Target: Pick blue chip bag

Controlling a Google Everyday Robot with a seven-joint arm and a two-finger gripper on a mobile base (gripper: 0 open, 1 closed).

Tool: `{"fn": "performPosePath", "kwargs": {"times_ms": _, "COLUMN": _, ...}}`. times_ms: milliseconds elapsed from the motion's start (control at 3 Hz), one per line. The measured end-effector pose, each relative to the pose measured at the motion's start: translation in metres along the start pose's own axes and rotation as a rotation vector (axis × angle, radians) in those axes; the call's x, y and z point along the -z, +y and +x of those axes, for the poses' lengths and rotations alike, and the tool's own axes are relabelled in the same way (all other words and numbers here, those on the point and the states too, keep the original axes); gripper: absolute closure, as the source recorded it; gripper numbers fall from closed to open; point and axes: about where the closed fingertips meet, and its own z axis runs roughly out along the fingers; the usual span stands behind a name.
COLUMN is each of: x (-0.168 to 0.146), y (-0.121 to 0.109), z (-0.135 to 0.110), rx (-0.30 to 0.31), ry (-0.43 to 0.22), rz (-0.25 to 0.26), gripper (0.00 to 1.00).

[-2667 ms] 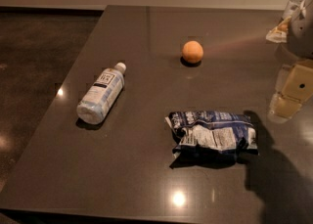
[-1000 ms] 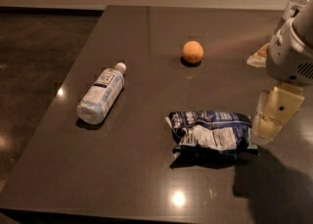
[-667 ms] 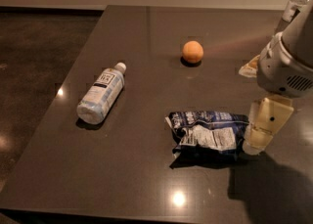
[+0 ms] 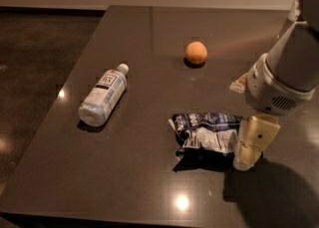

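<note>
Camera view: hand (image 4: 247, 158) at right edge of blue chip bag (image 4: 205, 135).

Just one view, looking down at a slant across the worktop (image 4: 124, 182) from above its near edge, fairly close, with the gripper (image 4: 250, 148) low over its right side.

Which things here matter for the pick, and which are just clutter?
Job: blue chip bag, crumpled on the table; hand, at the bag's right end.
Lying about: clear bottle, on its side; round orange object.
</note>
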Motion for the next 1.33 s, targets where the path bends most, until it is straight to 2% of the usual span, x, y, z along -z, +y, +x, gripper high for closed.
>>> {"fn": "performPosePath", "kwargs": {"times_ms": 333, "x": -0.014, "y": -0.004, "z": -0.002, "rx": 0.004, "ry": 0.003, "rz": -0.001, "gripper": 0.00}}
{"fn": "performPosePath", "kwargs": {"times_ms": 667, "x": -0.024, "y": -0.008, "z": -0.003, "rx": 0.006, "ry": 0.008, "rz": -0.003, "gripper": 0.12}}
{"fn": "performPosePath", "kwargs": {"times_ms": 1333, "x": -0.029, "y": -0.009, "z": -0.004, "rx": 0.013, "ry": 0.025, "rz": -0.007, "gripper": 0.59}}
